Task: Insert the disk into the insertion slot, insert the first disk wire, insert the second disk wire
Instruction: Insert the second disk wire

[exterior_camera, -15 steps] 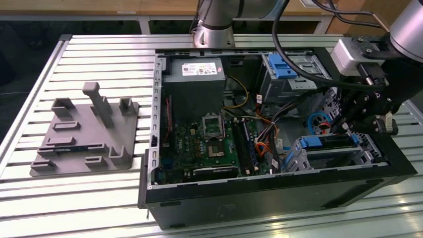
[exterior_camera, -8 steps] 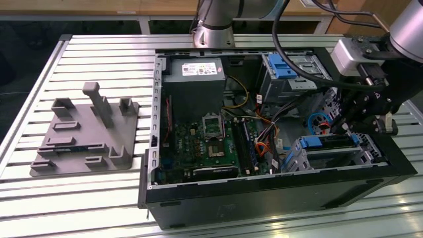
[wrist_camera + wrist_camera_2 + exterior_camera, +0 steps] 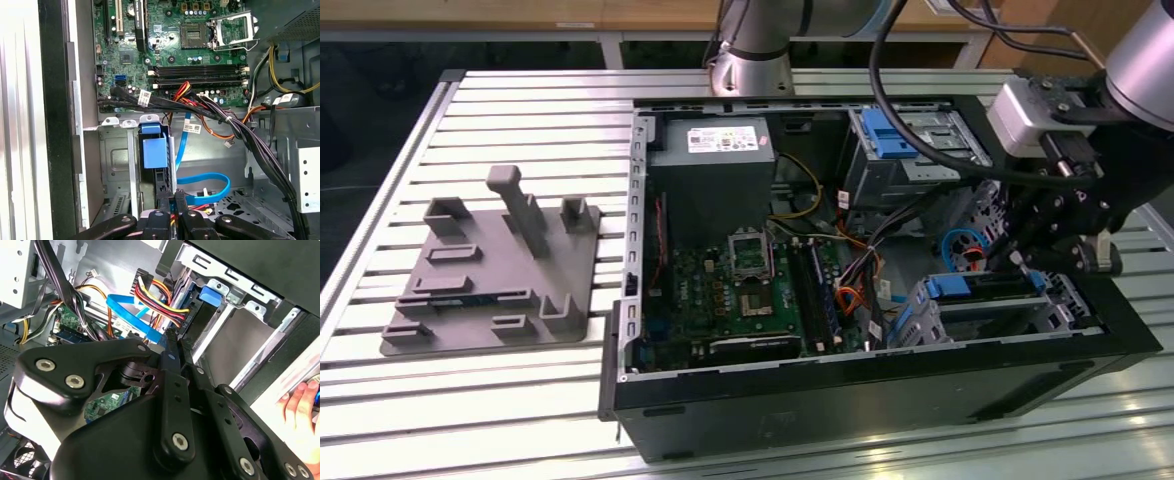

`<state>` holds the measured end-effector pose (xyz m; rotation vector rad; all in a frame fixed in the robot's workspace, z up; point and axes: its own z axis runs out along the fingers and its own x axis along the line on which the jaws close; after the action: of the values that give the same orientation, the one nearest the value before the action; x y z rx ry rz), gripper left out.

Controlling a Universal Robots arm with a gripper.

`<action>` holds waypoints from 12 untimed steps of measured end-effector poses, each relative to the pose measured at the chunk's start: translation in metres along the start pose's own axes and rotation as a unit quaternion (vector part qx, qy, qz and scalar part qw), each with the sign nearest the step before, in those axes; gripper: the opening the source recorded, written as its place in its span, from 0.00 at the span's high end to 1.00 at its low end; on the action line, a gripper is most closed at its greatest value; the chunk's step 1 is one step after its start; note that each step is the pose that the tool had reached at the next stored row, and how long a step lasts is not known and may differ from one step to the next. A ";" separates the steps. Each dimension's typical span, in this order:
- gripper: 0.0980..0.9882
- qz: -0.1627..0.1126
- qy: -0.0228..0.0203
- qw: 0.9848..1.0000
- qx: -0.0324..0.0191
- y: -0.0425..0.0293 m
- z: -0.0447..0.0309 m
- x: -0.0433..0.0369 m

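Note:
The disk (image 3: 987, 300), in its blue carrier (image 3: 983, 284), sits inside the silver insertion slot (image 3: 917, 322) at the case's near corner on the exterior view's right. The carrier's blue tab (image 3: 152, 150) shows between the cage walls (image 3: 116, 165). My gripper (image 3: 1025, 258) hangs just above the disk's end. Its fingers (image 3: 169, 357) are pressed close together on the plug end of a flat blue disk wire (image 3: 159, 296). The flat blue disk wire (image 3: 206, 184) curves into the fingers (image 3: 181, 202), and a red, yellow and black disk wire runs beside them.
The open computer case (image 3: 854, 400) lies on a slatted metal table (image 3: 520, 400). Black cable bundles (image 3: 235, 125) cross above the cage, beside the motherboard (image 3: 734, 290). A taller bay with a blue latch (image 3: 887, 135) stands at the back. A grey fixture (image 3: 494, 270) lies outside. A hand (image 3: 300, 407) rests beside the case.

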<state>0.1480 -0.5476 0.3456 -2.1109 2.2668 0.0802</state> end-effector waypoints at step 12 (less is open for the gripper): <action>0.93 0.000 0.000 1.000 -0.001 -0.0010 0.0017 0.0012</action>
<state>0.1489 -0.5488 0.3438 -2.1120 2.2681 0.0826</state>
